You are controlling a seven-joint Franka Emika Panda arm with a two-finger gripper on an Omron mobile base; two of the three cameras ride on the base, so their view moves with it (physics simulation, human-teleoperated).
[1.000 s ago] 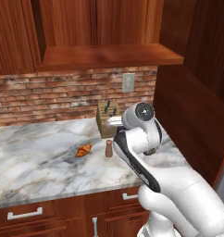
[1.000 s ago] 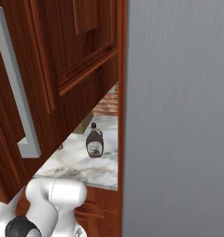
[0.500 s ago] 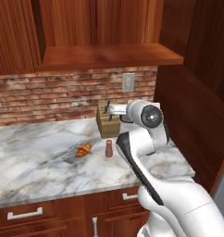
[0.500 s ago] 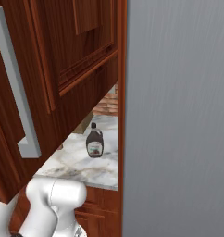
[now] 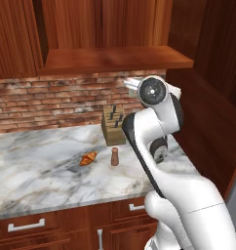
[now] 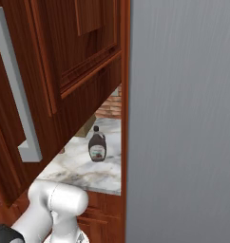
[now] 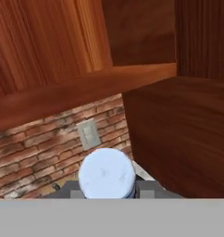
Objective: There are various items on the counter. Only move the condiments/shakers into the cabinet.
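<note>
On the desk (image 5: 37, 161) lie one croissant (image 5: 88, 158), one brown shaker (image 5: 114, 156), one knife block (image 5: 113, 128) and one dark-brown bottle (image 6: 97, 144). One pale-capped container (image 7: 107, 173) sits in the tool (image 7: 107, 189). One wall outlet (image 7: 89, 134) shows on the brick.

No text can be read; the label on the dark-brown bottle (image 6: 97, 145) is too small to make out.

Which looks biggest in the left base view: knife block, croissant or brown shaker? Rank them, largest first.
1. Knife block, clearly the largest.
2. Croissant and brown shaker: too alike to rank. The croissant is wider, the shaker taller, and both sit at about the same depth on the counter.
</note>
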